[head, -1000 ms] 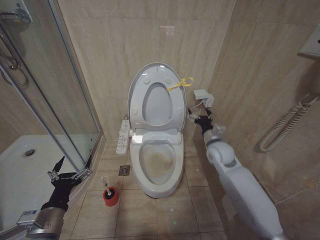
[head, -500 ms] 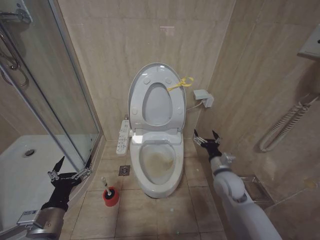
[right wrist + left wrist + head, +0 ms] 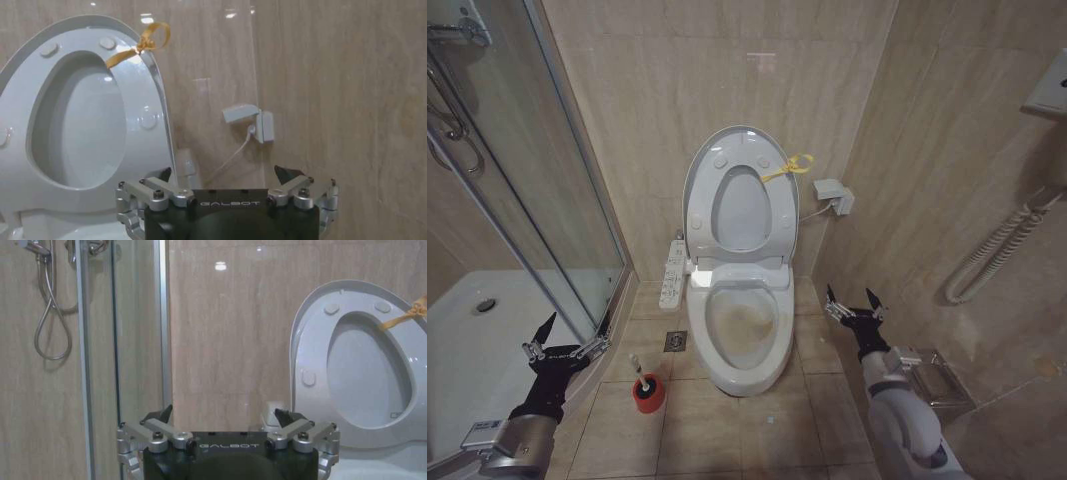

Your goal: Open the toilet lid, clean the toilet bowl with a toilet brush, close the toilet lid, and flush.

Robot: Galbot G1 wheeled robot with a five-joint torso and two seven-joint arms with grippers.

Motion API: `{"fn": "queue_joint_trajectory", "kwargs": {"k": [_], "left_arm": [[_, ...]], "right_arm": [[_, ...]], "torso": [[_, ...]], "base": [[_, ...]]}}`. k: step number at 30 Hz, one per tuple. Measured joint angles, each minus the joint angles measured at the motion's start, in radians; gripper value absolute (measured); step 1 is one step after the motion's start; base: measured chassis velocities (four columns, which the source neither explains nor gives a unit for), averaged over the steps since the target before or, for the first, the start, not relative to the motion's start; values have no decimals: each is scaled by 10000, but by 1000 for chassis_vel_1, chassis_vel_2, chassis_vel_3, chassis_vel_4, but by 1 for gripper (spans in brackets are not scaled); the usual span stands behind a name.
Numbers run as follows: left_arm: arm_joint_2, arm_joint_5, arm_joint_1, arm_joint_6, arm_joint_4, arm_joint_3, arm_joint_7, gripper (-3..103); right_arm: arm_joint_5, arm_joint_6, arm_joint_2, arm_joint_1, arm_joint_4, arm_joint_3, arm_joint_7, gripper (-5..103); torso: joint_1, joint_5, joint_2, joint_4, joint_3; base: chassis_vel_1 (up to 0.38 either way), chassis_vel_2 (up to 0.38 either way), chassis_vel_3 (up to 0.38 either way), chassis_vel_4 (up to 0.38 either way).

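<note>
The toilet lid (image 3: 739, 140) stands upright against the back wall, with a yellow ribbon (image 3: 789, 166) at its right edge. Below it the toilet bowl (image 3: 779, 335) lies uncovered, its inside stained brownish. The toilet brush (image 3: 639, 367) stands in its red holder (image 3: 649, 397) on the floor, left of the bowl. My left gripper (image 3: 575, 335) is open and holds nothing, low at the left by the shower door, left of the brush. My right gripper (image 3: 850, 295) hangs open and holds nothing to the right of the bowl. The wrist views show the left gripper (image 3: 223, 415) and right gripper (image 3: 223, 172) facing the lid (image 3: 313, 340) (image 3: 143, 100).
A glass shower enclosure (image 3: 557, 200) and white shower tray (image 3: 467, 340) take up the left. A white button panel (image 3: 673, 272) hangs beside the bowl, above a floor drain (image 3: 675, 341). A wall box with a cable (image 3: 834, 195) and a coiled hose (image 3: 997, 250) are on the right wall.
My right arm has drawn back and down from beside the wall box to the floor space right of the bowl. The left arm, lid and brush have not moved.
</note>
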Motion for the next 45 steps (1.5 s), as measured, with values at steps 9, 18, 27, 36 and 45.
{"fn": "queue_joint_trajectory", "kwargs": {"k": [9, 18, 27, 36, 45], "left_arm": [[0, 0, 0, 0, 0, 0, 0, 100], [0, 0, 0, 0, 0, 0, 0, 100], [0, 0, 0, 0, 0, 0, 0, 100], [0, 0, 0, 0, 0, 0, 0, 100], [0, 0, 0, 0, 0, 0, 0, 100]], "right_arm": [[-656, 452, 748, -854, 534, 7, -110, 100], [-1261, 543, 1021, -1080, 829, -45, -362, 100], [-1671, 624, 1360, -1177, 853, -332, -533, 100], [-1728, 582, 1417, -1178, 859, -355, -538, 100], [-1710, 537, 1387, -1199, 878, -340, -498, 100]], "torso": [[0, 0, -1, -1, 1], [0, 0, -1, 0, 1], [0, 0, -1, 0, 1], [1, 1, -1, 0, 1], [1, 1, -1, 0, 1]], "base": [[0, 0, 0, 0], [0, 0, 0, 0], [0, 0, 0, 0], [0, 0, 0, 0], [0, 0, 0, 0]]}}
